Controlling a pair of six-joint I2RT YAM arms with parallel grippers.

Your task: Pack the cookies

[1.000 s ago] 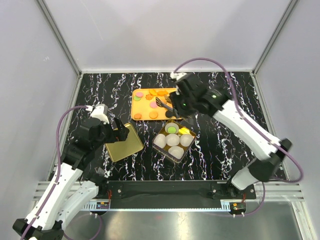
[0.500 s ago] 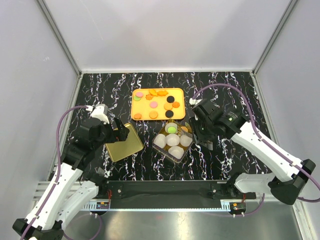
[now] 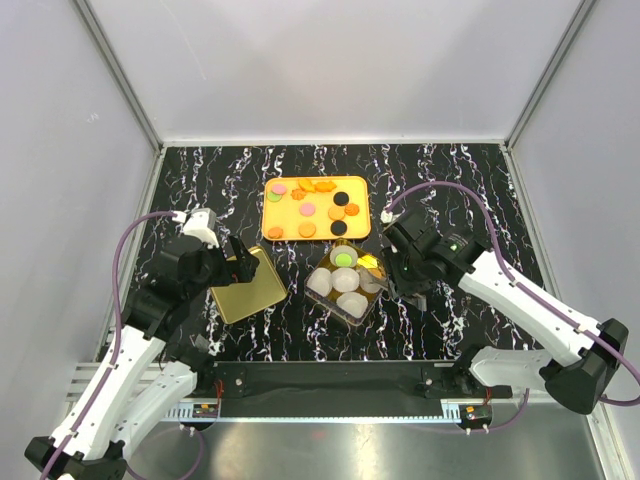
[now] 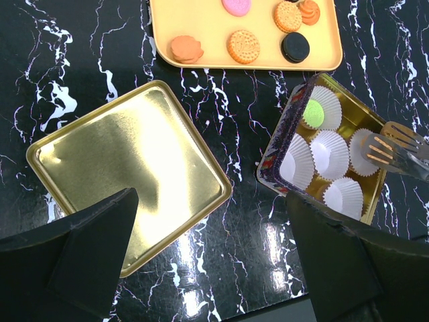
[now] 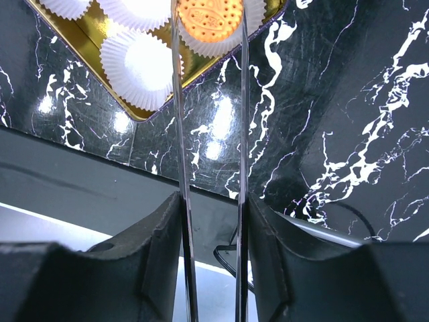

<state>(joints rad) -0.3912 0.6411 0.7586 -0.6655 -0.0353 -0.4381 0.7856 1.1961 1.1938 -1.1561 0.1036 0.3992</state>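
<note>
Several cookies point(image 3: 308, 209), orange, pink, green and black, lie on the orange tray point(image 3: 355, 182). A tin box point(image 3: 333, 302) holds white paper cups; one cup has a green cookie point(image 4: 313, 113). My right gripper point(image 5: 211, 201) is shut on metal tongs point(image 5: 179, 121). The tong tips pinch a round orange cookie point(image 5: 209, 19) just over a paper cup at the box's right side. The tongs also show in the left wrist view point(image 4: 402, 142). My left gripper point(image 4: 211, 201) is open and empty above the far part of the gold lid point(image 4: 127, 171).
The gold lid point(image 3: 248, 285) lies left of the box, inside up. Grey walls enclose the black marble table point(image 3: 480, 190). A metal rail runs along the near edge point(image 3: 330, 380).
My right arm has swung from the orange tray down to the box, carrying an orange cookie in the tongs. The left arm has not moved.
</note>
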